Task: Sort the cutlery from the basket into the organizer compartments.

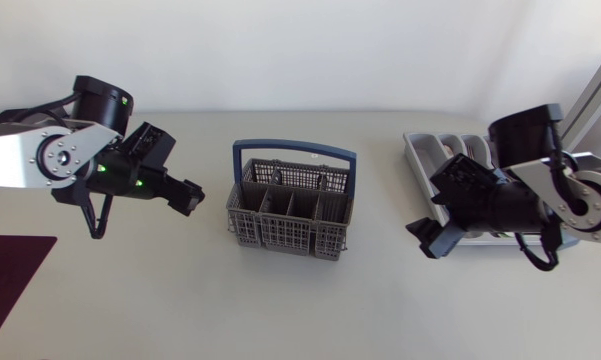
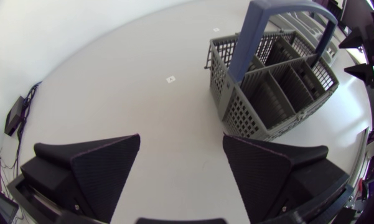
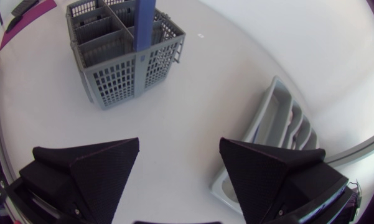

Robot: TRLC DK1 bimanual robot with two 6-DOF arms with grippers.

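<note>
from above only, basket empty

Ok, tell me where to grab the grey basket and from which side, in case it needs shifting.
Take the blue handle at the middle of its top bar, coming down from above. It arches upright across the basket, well above the rim, and the bar looks slim enough to pinch. The lattice walls likely stand too far apart.
</note>
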